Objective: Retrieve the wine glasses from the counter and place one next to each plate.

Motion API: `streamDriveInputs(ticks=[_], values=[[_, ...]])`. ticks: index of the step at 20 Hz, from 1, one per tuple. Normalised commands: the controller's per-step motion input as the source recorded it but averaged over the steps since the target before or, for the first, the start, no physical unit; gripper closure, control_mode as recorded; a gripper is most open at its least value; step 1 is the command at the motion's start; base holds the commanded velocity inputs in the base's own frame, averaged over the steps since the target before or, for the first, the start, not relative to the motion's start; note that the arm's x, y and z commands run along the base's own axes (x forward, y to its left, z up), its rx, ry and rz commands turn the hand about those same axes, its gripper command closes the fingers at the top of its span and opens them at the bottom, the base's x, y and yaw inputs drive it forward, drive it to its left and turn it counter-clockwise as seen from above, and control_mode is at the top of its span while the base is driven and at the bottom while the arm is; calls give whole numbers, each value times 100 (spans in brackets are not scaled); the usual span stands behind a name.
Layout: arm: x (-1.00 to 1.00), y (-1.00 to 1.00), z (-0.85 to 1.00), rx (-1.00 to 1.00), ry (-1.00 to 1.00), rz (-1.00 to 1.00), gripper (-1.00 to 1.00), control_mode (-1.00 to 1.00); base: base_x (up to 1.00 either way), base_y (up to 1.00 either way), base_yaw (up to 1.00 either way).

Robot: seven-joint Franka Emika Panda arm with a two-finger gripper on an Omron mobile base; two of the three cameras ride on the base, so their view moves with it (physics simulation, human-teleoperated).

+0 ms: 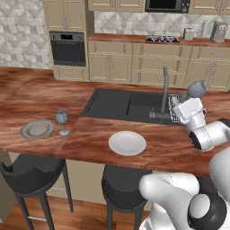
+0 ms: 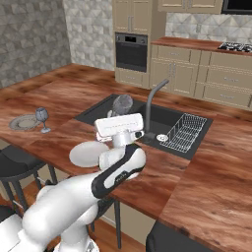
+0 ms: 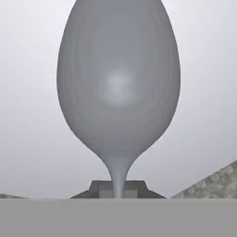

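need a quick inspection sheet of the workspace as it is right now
surface: reddish wood counter with a dark sink set into it
job's things: one wine glass stands upright beside the grey plate; the white plate has no glass by it; a second wine glass is held by its stem, raised over the sink area
clutter: wire dish rack in the sink, faucet next to it
grippers: gripper shut on the second glass's stem, fingers either side of it
cables: nothing seen
surroundings: two black stools under the counter edge, wall oven, beige cabinets, stovetop
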Motion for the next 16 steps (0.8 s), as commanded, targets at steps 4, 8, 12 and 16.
streamDriveInputs(ticks=[4, 8, 12, 16], values=[[0, 0, 11, -19, 41, -18, 100, -100, 0, 0, 0], [0, 0, 0, -3, 13, 1, 100, -100, 0, 0, 0], [0, -4, 0, 2, 0, 9, 100, -100, 0, 0, 0], [0, -1, -2, -1, -9, 11, 100, -100, 0, 0, 0]])
